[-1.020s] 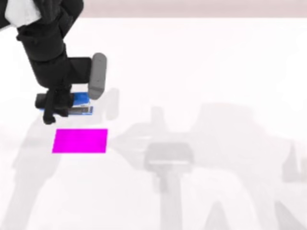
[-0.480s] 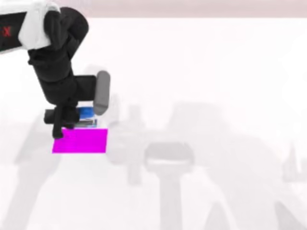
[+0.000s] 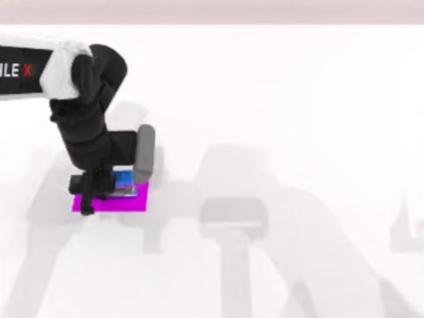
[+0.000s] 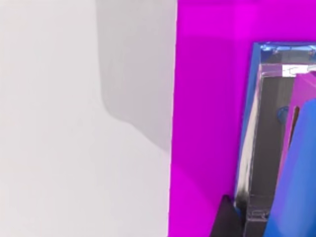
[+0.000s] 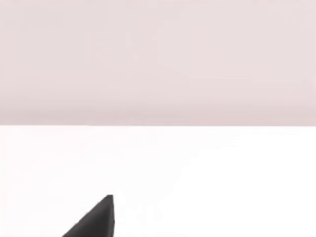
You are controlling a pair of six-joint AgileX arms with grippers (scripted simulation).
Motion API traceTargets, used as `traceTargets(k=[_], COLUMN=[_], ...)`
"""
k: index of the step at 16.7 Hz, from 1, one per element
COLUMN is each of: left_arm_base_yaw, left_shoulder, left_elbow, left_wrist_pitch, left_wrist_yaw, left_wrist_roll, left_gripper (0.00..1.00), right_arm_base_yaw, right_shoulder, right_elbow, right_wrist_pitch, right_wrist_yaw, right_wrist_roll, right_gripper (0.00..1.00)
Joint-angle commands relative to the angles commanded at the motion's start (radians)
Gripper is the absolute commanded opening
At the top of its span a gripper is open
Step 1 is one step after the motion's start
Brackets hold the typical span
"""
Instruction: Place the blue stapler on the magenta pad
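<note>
Top view, with both wrist views. The left gripper [image 3: 99, 189] stands over the magenta pad [image 3: 132, 203] at the left side of the table, its fingers clamped on the blue stapler [image 3: 123, 179], of which only a small blue and grey patch shows beside the black wrist. The stapler lies directly below the tool, over the far half of the pad, its long axis running left to right along the pad's own long side. In the left wrist view the blue stapler [image 4: 269, 148], with its grey metal underside, is cut off by the right edge, with the magenta pad [image 4: 207, 123] to its left; whether it touches the pad or hangs just above it cannot be told. The coming move, by judgement, turns on this vertical relation: a short descent if any gap remains, then parting of the fingers. Nothing else lies on the white table [image 3: 298, 99] near the pad, so nothing stands in the way; only arm shadows cross the surface. The left arm is the nearer by far. The right arm is outside the top view, and its wrist view shows bare table and one dark fingertip [image 5: 96, 219].
</note>
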Motion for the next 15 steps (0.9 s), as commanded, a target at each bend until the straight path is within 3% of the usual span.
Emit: traceTargets(k=[1, 14, 15], left_arm_base_yaw=[0.000, 0.000, 0.000], left_shoulder=[0.000, 0.000, 0.000], left_elbow=[0.000, 0.000, 0.000], left_wrist_pitch=[0.000, 0.000, 0.000], left_wrist_yaw=[0.000, 0.000, 0.000], left_wrist_roll=[0.000, 0.000, 0.000], left_gripper=[0.00, 0.98, 1.00], right_arm_base_yaw=[0.000, 0.000, 0.000], right_shoulder=[0.000, 0.000, 0.000], right_elbow=[0.000, 0.000, 0.000], right_wrist_pitch=[0.000, 0.000, 0.000], right_wrist_yaw=[0.000, 0.000, 0.000], right_wrist_roll=[0.000, 0.000, 0.000], right_gripper=[1.00, 1.00, 1.00])
